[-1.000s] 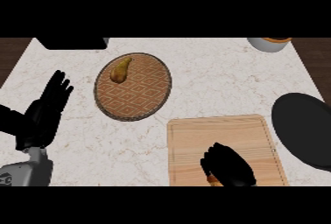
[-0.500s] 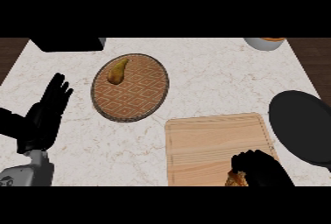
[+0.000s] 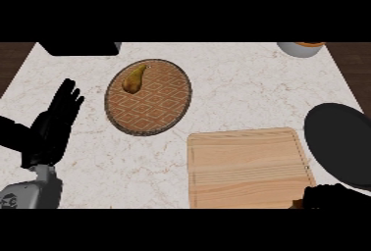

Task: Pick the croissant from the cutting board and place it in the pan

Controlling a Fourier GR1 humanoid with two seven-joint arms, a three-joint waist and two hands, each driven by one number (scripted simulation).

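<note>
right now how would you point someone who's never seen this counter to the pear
Start at the light wooden cutting board near the counter's front edge. Up and to its left lies an oval woven plate with a brown diamond pattern. The pear lies near that plate's far rim, a small yellow-brown fruit and the only thing on it.

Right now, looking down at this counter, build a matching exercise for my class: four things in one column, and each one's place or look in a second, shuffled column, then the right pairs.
Things
1. pear
2. cutting board
3. pan
4. left hand

Places or looks
A. black and round, at the counter's right edge
B. open, fingers up, near the left edge
C. pale wood, nothing lying on the part that shows
D. on the patterned woven plate

Pairs: 1-D, 2-C, 3-A, 4-B
</note>
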